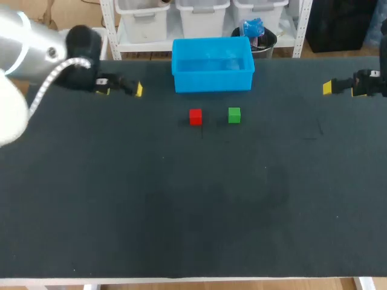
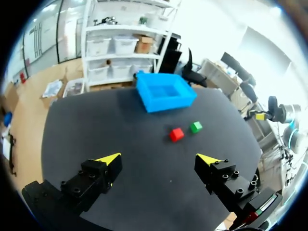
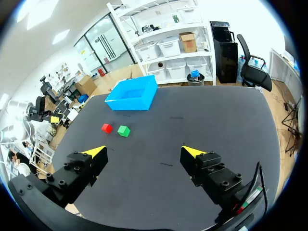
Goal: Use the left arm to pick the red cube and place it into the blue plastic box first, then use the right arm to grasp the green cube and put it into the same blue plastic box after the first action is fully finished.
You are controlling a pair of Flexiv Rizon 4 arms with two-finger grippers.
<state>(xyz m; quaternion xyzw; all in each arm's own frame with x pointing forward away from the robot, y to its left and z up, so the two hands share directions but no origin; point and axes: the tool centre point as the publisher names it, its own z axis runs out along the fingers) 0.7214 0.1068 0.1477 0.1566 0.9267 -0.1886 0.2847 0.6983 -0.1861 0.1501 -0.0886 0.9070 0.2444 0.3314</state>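
Note:
A red cube (image 1: 195,116) and a green cube (image 1: 234,115) sit side by side on the dark table, just in front of the empty blue plastic box (image 1: 212,64). My left gripper (image 1: 121,87) hangs open at the far left, well away from the cubes. In the left wrist view the red cube (image 2: 176,134), green cube (image 2: 195,127) and blue box (image 2: 164,91) lie ahead of the open left gripper (image 2: 161,159). My right gripper (image 1: 338,86) is open at the far right. Its view shows the red cube (image 3: 107,128), green cube (image 3: 123,131) and box (image 3: 133,94) ahead of the right gripper (image 3: 143,152).
The dark table top (image 1: 193,211) stretches wide in front of the cubes. The box stands against the table's far edge.

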